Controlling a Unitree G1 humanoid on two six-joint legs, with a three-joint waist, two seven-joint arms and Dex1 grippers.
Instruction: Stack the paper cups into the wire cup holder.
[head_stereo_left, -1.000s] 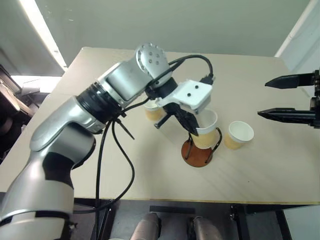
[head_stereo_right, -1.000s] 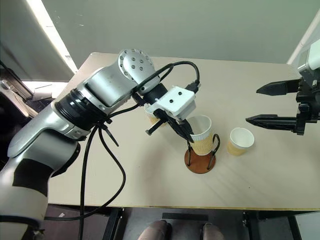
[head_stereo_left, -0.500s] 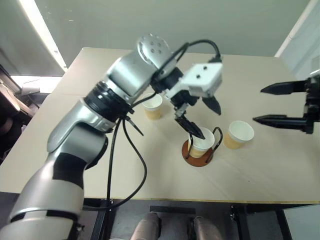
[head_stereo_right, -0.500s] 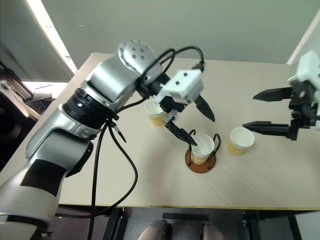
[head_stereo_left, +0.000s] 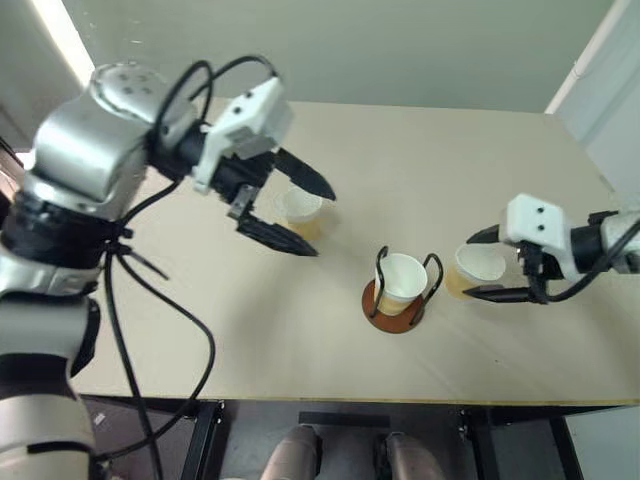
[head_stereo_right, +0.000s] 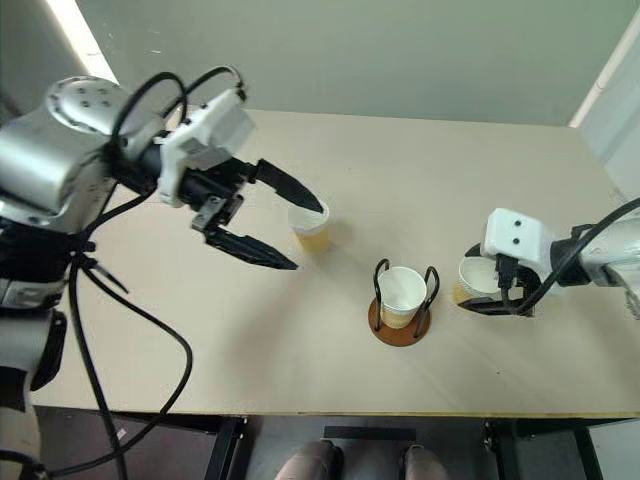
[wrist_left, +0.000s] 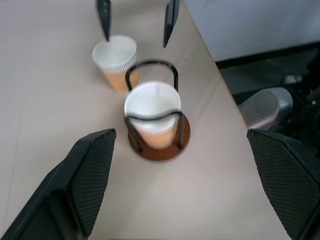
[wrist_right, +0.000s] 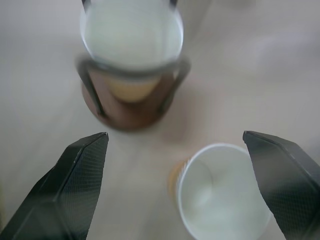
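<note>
Head views: wire cup holder (head_stereo_left: 397, 303) near table's (head_stereo_left: 300, 340) front edge, one paper cup (head_stereo_left: 402, 281) seated upright inside. Left gripper (head_stereo_left: 305, 213) raised, fingers spread wide, empty; second cup (head_stereo_right: 309, 226) just beyond its tips. Right gripper (head_stereo_right: 478, 292) low, wide, third cup (head_stereo_left: 474, 270) between fingers, not clamped.

Left wrist view: holder with cup ahead of gripper, third cup beyond it.

Right wrist view: third cup (wrist_right: 223, 191) between spread fingers, holder (wrist_right: 131, 102) further ahead.

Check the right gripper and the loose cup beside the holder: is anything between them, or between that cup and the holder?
Nothing visible. The right gripper is open with its fingers either side of the loose cup. Bare table separates that cup from the wire cup holder, which already holds one cup, open side up.
</note>
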